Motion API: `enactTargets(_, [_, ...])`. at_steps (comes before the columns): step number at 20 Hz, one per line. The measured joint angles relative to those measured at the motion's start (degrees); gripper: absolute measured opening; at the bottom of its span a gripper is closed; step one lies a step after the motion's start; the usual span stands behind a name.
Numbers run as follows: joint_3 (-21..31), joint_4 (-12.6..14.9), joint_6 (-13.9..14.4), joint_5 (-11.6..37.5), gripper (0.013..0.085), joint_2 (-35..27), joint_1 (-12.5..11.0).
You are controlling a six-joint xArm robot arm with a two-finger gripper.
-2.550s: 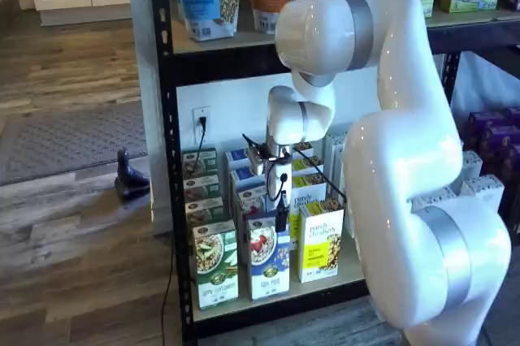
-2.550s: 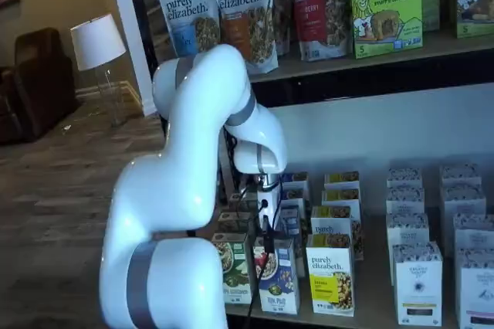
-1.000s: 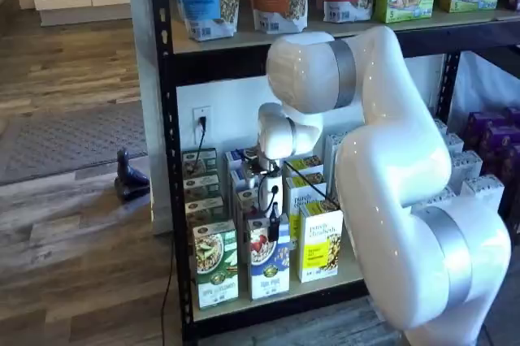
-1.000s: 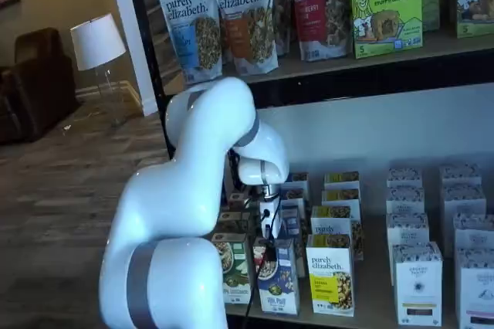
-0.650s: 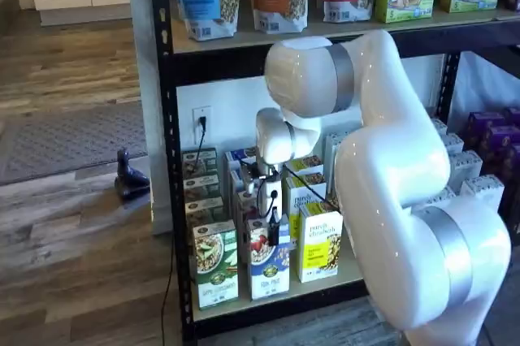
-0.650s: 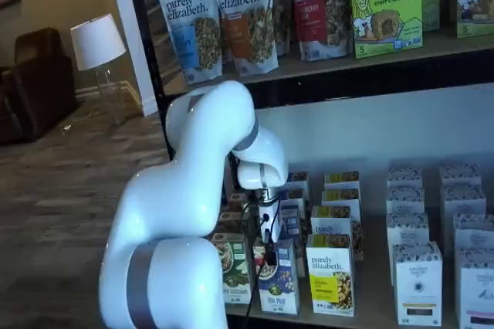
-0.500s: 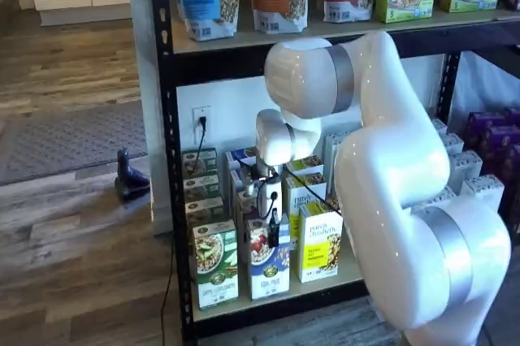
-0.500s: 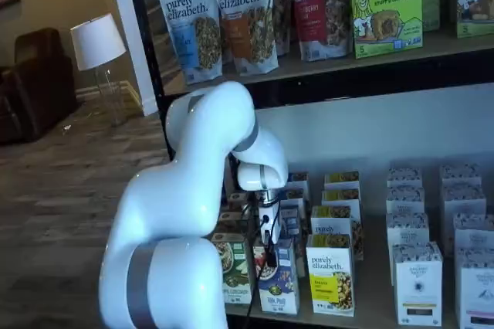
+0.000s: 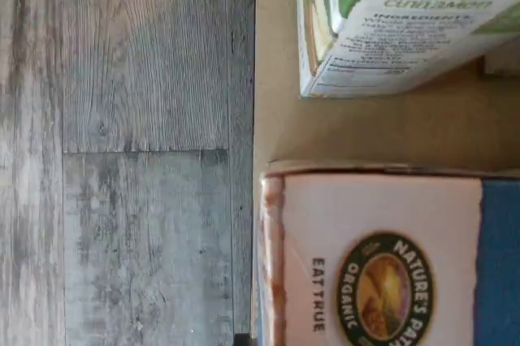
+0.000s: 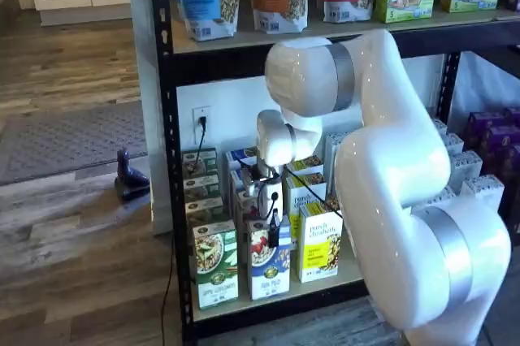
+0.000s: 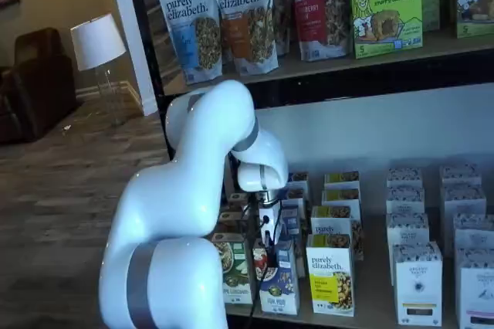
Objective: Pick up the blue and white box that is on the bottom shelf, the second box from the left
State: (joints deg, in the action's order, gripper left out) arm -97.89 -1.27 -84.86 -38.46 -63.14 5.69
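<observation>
The blue and white box (image 10: 269,261) stands at the front of the bottom shelf (image 10: 268,300), between a green box (image 10: 215,265) on its left and a yellow box (image 10: 320,242) on its right: three front boxes, one of each colour. The fingers (image 10: 274,230) sit at its top edge, seemingly pinching it. Grasping looks nearly done; next comes a straight lift clear of both neighbours.
</observation>
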Motion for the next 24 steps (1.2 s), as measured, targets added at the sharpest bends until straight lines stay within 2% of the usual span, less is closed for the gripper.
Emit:
enactTargets(4, [0.6,0.5,0.5,0.4,0.0690,0.4,0.1])
enactTargets(10, [1.2,0.6,0.7,0.6,0.0530,0.6,0.3])
enactTargets(24, [5.7,1.3,1.7,3.1,0.0530,3.0,0.7])
